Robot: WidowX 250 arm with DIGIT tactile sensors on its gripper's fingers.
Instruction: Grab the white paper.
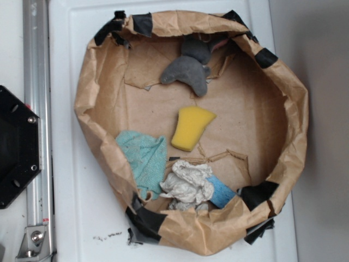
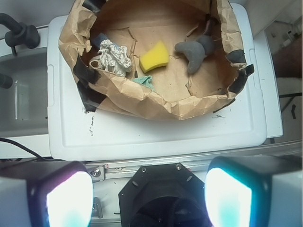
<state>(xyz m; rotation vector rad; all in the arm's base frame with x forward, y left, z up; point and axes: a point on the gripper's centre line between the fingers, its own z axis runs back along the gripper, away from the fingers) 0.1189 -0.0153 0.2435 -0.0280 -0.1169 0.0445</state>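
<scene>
The crumpled white paper [image 1: 187,184] lies inside the brown paper bag [image 1: 294,125], between the teal cloth [image 1: 143,155] and a blue sponge [image 1: 221,191]. The gripper [image 2: 149,198] sits released, well apart. Descending, 1 finger may snag the bag's wall or pinch the cloth.

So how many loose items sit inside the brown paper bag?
5: grey plush toy far side, yellow sponge centre, teal cloth, crumpled white paper, blue sponge partly hidden; more may hide.
</scene>
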